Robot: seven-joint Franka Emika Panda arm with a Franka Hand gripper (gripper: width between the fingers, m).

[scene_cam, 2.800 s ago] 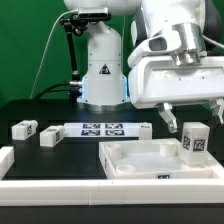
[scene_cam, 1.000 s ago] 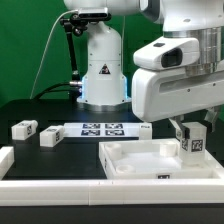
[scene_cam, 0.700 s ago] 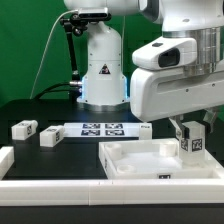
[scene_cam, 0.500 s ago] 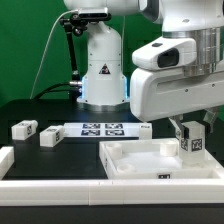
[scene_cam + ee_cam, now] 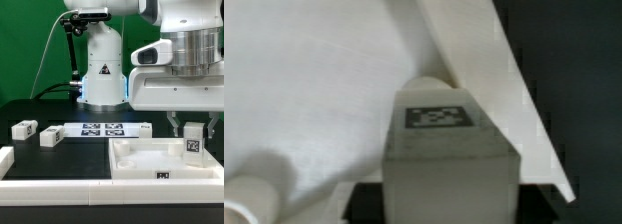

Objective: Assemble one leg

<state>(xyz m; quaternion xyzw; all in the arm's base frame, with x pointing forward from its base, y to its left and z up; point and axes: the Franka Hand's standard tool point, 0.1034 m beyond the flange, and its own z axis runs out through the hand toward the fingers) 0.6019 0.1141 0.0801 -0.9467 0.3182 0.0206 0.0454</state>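
The gripper point(image 5: 193, 126) hangs low over the white tray-like furniture piece point(image 5: 135, 165), at that piece's corner toward the exterior view's right, and its two fingers pinch a leg point(image 5: 193, 143) — a small chunky white block whose black-and-white coded tag faces the camera. The leg stands upright between the fingers, its lower end down at the level of the tray piece's raised rim; whether it touches the recessed floor there cannot be told. The wrist view looks straight down the leg point(image 5: 446, 150), tag on a side face, with the tray piece's white surface point(image 5: 313, 90) and a slanting white rim beside it, and black table beyond the rim. Well away from the tray piece, toward the exterior view's left, two more tagged white legs point(image 5: 24, 128) point(image 5: 49, 137) lie on the black table, apart from each other. The marker board point(image 5: 103, 128) lies flat behind the tray piece — between it and the arm's white base point(image 5: 102, 65).
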